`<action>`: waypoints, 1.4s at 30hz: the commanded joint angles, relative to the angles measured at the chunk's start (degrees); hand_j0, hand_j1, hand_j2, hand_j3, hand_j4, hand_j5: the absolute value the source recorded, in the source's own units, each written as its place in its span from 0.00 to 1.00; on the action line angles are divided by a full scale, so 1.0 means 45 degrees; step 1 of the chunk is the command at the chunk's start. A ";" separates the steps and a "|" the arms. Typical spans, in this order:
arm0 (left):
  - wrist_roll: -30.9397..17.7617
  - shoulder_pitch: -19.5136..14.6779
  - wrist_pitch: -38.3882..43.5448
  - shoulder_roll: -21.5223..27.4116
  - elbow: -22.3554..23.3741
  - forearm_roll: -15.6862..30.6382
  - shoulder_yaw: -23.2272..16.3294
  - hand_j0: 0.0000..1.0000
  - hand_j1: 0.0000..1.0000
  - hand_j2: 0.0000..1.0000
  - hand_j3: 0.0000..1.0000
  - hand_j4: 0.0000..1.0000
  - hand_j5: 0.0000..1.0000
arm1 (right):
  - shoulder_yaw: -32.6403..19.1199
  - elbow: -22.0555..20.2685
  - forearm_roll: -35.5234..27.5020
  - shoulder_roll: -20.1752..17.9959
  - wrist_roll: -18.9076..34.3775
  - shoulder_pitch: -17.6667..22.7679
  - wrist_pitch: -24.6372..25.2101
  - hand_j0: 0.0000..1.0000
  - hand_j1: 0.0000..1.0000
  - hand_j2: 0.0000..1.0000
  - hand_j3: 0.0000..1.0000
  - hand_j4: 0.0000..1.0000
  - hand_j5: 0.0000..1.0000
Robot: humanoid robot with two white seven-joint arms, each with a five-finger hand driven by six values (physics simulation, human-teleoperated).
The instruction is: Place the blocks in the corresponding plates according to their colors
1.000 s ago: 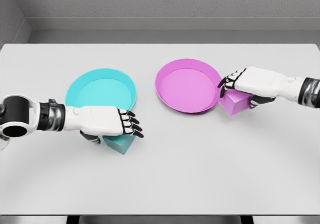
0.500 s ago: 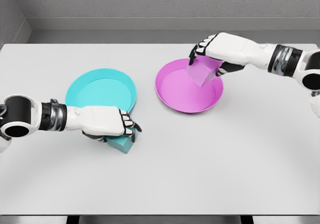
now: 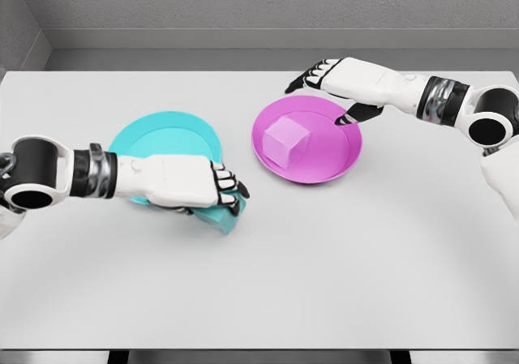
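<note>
A pink block (image 3: 285, 140) sits inside the pink plate (image 3: 340, 160), left of the plate's middle, with no hand touching it. A teal block (image 3: 225, 216) is gripped in the left hand (image 3: 212, 190), just beyond the near right rim of the teal plate (image 3: 158, 137); only the block's lower corner shows under the fingers.

The left arm reaches in level from the left edge, palm down, fingers curled around the teal block, its forearm lying over the near part of the teal plate. The right arm comes in from the right edge, and the right hand (image 3: 334, 84) hovers above the far rim of the pink plate, fingers loosely spread and holding nothing.

There are two blocks, two plates and two hands, all on or over one white table (image 3: 324, 267).
</note>
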 commanded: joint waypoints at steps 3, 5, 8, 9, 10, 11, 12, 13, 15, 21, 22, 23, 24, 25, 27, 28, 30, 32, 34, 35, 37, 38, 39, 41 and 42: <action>0.0026 -0.0156 0.0035 0.0023 0.0096 0.0333 0.0364 0.42 0.42 0.42 0.42 0.42 0.42 | -0.0261 0.0013 -0.0080 -0.0086 -0.0007 0.0039 0.0038 0.93 0.93 0.93 0.93 0.93 0.93; 0.0026 -0.0254 0.0035 0.0062 0.0291 0.0372 0.0774 0.42 0.42 0.42 0.42 0.42 0.42 | -0.0613 0.0228 -0.0080 -0.0125 -0.0007 0.0078 0.0038 0.94 0.94 0.94 0.94 0.94 0.94; 0.0007 -0.0371 0.0035 0.0082 0.1170 0.0372 0.1458 0.42 0.42 0.42 0.42 0.42 0.42 | -0.1296 0.0969 -0.0080 -0.0613 -0.0007 0.0098 0.0038 0.94 0.94 0.94 0.94 0.94 0.94; 0.0007 -0.0371 0.0035 0.0082 0.1482 0.0352 0.1692 0.42 0.42 0.42 0.42 0.42 0.42 | -0.1492 0.1379 -0.0080 -0.0769 -0.0007 0.0098 0.0038 0.94 0.94 0.94 0.94 0.94 0.94; 0.0007 -0.0391 0.0035 0.0062 0.2164 0.0333 0.1985 0.42 0.42 0.42 0.42 0.42 0.42 | -0.1707 0.1945 -0.0080 -0.1042 -0.0007 0.0098 0.0038 0.97 0.97 0.97 0.97 0.97 0.97; -0.0032 -0.0391 0.0035 -0.0035 0.2595 0.0294 0.2142 0.42 0.42 0.42 0.42 0.42 0.42 | -0.1707 0.2181 -0.0080 -0.1219 -0.0007 0.0098 0.0038 0.98 0.98 0.98 0.98 0.98 0.98; -0.0052 -0.0410 0.0035 -0.0016 0.2947 0.0274 0.2259 0.42 0.42 0.42 0.42 0.42 0.42 | -0.1726 0.2259 -0.0100 -0.1394 -0.0007 0.0098 0.0038 0.99 0.99 0.99 0.99 0.99 0.99; -0.0090 -0.0410 0.0035 -0.0035 0.3279 0.0255 0.2318 0.42 0.42 0.42 0.42 0.42 0.42 | -0.1726 0.2318 -0.0100 -0.1511 -0.0007 0.0117 0.0038 1.00 1.00 1.00 1.00 1.00 1.00; -0.0130 -0.0469 0.0035 -0.0094 0.4198 0.0060 0.2318 0.43 0.43 0.43 0.43 0.43 0.43 | -0.1902 0.2728 -0.0100 -0.1648 -0.0007 0.0137 0.0038 1.00 1.00 1.00 1.00 1.00 1.00; -0.0134 -0.0469 0.0035 -0.0484 0.4862 -0.0800 0.2181 0.49 0.49 0.49 0.49 0.49 0.49 | -0.1883 0.2650 -0.0100 -0.1688 -0.0007 0.0293 0.0038 1.00 1.00 1.00 1.00 1.00 1.00; -0.0134 -0.0450 0.0035 -0.0504 0.4862 -0.0781 0.2162 0.53 0.53 0.53 0.53 0.53 0.53 | -0.1902 0.2650 -0.0100 -0.1688 -0.0007 0.0273 0.0038 1.00 1.00 1.00 1.00 1.00 1.00; -0.0134 -0.0449 0.0035 -0.0524 0.4862 -0.0761 0.2162 0.59 0.59 0.59 0.59 0.59 0.59 | -0.1883 0.2650 -0.0100 -0.1707 -0.0007 0.0273 0.0038 1.00 1.00 1.00 1.00 1.00 1.00; -0.0130 -0.0449 0.0035 -0.0543 0.4881 -0.0742 0.2181 0.76 0.76 0.76 0.76 0.76 0.76 | -0.1902 0.2631 -0.0100 -0.1707 -0.0007 0.0273 0.0038 1.00 1.00 1.00 1.00 1.00 1.00; -0.0130 -0.0430 0.0035 -0.0563 0.4881 -0.0722 0.2162 0.84 0.84 0.84 0.84 0.84 0.84 | -0.1902 0.2631 -0.0100 -0.1707 -0.0007 0.0273 0.0038 1.00 1.00 1.00 1.00 1.00 1.00; -0.0110 -0.0430 0.0035 -0.0543 0.4979 -0.0624 0.2181 1.00 1.00 1.00 1.00 1.00 1.00 | -0.1902 0.2631 -0.0100 -0.1727 -0.0007 0.0273 0.0038 1.00 1.00 1.00 1.00 1.00 1.00; -0.0110 -0.0430 0.0035 -0.0543 0.5038 -0.0624 0.2181 1.00 1.00 1.00 1.00 1.00 1.00 | -0.1902 0.2631 -0.0100 -0.1727 -0.0007 0.0273 0.0038 1.00 1.00 1.00 1.00 1.00 1.00; -0.0091 -0.0449 0.0035 -0.0524 0.5038 -0.0585 0.2181 1.00 1.00 1.00 1.00 1.00 1.00 | -0.1902 0.2631 -0.0100 -0.1727 -0.0007 0.0273 0.0038 1.00 1.00 1.00 1.00 1.00 1.00; -0.0071 -0.0469 0.0035 -0.0465 0.5038 -0.0273 0.2201 1.00 1.00 1.00 1.00 1.00 1.00 | -0.1902 0.2631 -0.0100 -0.1727 -0.0007 0.0293 0.0038 1.00 1.00 1.00 1.00 1.00 1.00; -0.0071 -0.0488 0.0035 -0.0445 0.4999 -0.0136 0.2220 1.00 1.00 1.00 1.00 1.00 1.00 | -0.1902 0.2631 -0.0100 -0.1727 -0.0007 0.0293 0.0038 1.00 1.00 1.00 1.00 1.00 1.00; -0.0052 -0.0488 0.0035 -0.0446 0.4979 -0.0058 0.2220 1.00 1.00 1.00 1.00 1.00 1.00 | -0.1902 0.2631 -0.0100 -0.1727 -0.0007 0.0293 0.0038 1.00 1.00 1.00 1.00 1.00 1.00; 0.0007 -0.0489 0.0035 -0.0251 0.5018 0.1463 0.2240 1.00 1.00 1.00 1.00 1.00 1.00 | -0.1902 0.2611 -0.0100 -0.1727 -0.0007 0.0293 0.0038 1.00 1.00 1.00 1.00 1.00 1.00; 0.0007 -0.0332 0.0035 0.0529 0.5038 0.2947 0.2201 1.00 1.00 1.00 1.00 1.00 1.00 | -0.1902 0.2611 -0.0100 -0.1766 -0.0007 0.0293 0.0038 1.00 1.00 1.00 1.00 1.00 1.00; 0.0007 -0.0274 0.0035 0.1154 0.5038 0.3807 0.2181 1.00 1.00 1.00 1.00 1.00 1.00 | -0.1902 0.2611 -0.0100 -0.1824 -0.0007 0.0293 0.0038 1.00 1.00 1.00 1.00 1.00 1.00; 0.0007 0.0234 0.0035 0.2209 0.5174 0.4355 0.2201 1.00 1.00 1.00 1.00 1.00 1.00 | -0.1902 0.2611 -0.0100 -0.1863 -0.0007 0.0293 0.0038 1.00 1.00 1.00 1.00 1.00 1.00; 0.0007 0.0273 0.0035 0.2562 0.5583 0.4863 0.2201 1.00 1.00 1.00 1.00 1.00 1.00 | -0.1902 0.2631 -0.0100 -0.1863 -0.0007 0.0293 0.0038 1.00 1.00 1.00 1.00 1.00 1.00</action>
